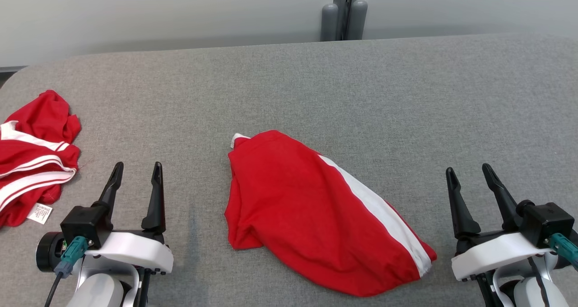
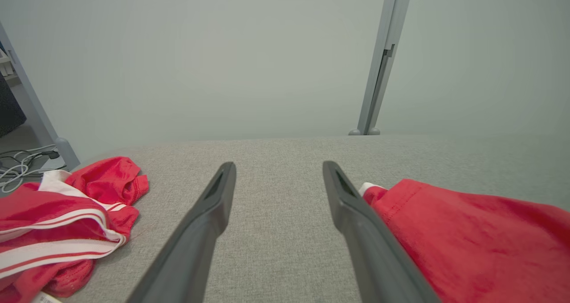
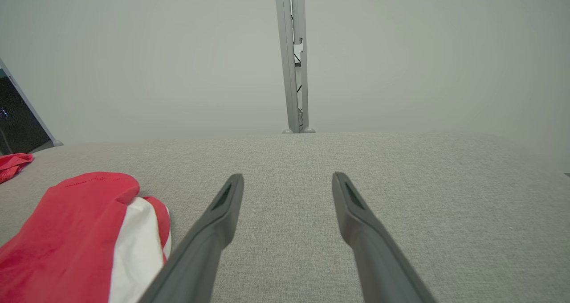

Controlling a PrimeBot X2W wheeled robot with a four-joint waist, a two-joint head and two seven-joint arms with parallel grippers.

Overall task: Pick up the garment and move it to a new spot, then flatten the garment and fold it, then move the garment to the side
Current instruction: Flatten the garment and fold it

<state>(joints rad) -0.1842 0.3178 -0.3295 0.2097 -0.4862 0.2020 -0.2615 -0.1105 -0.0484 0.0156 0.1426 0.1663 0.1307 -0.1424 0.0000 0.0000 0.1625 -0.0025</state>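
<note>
Your left gripper point(image 1: 137, 166) and right gripper point(image 1: 467, 168) flank the rumpled garment point(image 1: 307, 207) (fingers spread, empty); flattening looks next, so pinch its edges.

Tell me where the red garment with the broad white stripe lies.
In the head view the red garment with the broad white stripe lies centre-front on the grey fabric table, between the left gripper and the right gripper, touching neither.

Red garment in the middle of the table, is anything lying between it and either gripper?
Nothing visible does. Bare gray table separates the red garment from the open left gripper and from the open right gripper. A second crumpled red garment lies at the far left, outside both paths.
</note>
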